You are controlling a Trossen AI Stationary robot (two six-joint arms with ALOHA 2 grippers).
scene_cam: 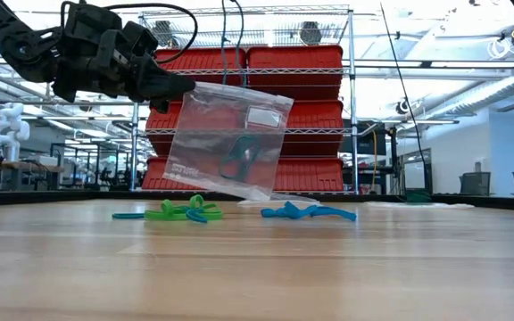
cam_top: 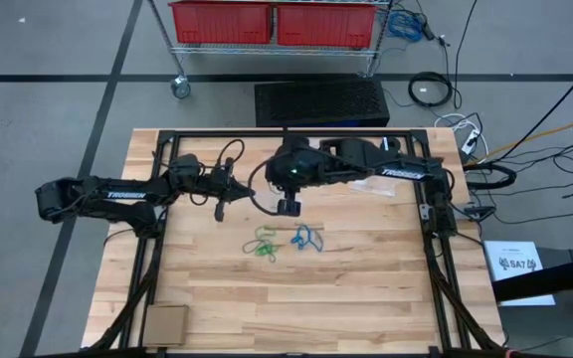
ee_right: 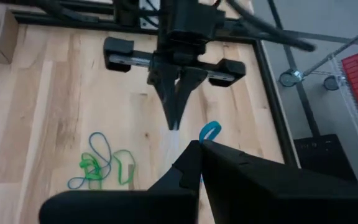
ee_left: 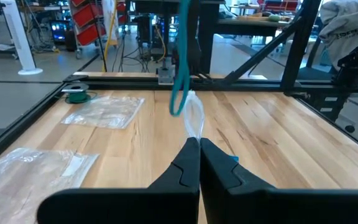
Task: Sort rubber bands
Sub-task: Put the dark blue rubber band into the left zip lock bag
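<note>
Bag [scene_cam: 230, 138] | pinched by left end effector | above rubber bands [cam_top: 279, 242]

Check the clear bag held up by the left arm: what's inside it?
The clear bag holds one dark teal rubber band near its middle; the plastic is see-through, but glare and the white label could hide more. The left gripper's fingers pinch the bag's edge.

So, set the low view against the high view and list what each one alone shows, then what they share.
Low view only: the clear plastic bag hanging above the table, pinched at a top corner by the shut left gripper, with red bins behind. High view only: the cardboard box at a table corner. Both: the green rubber bands beside the blue rubber bands.
</note>
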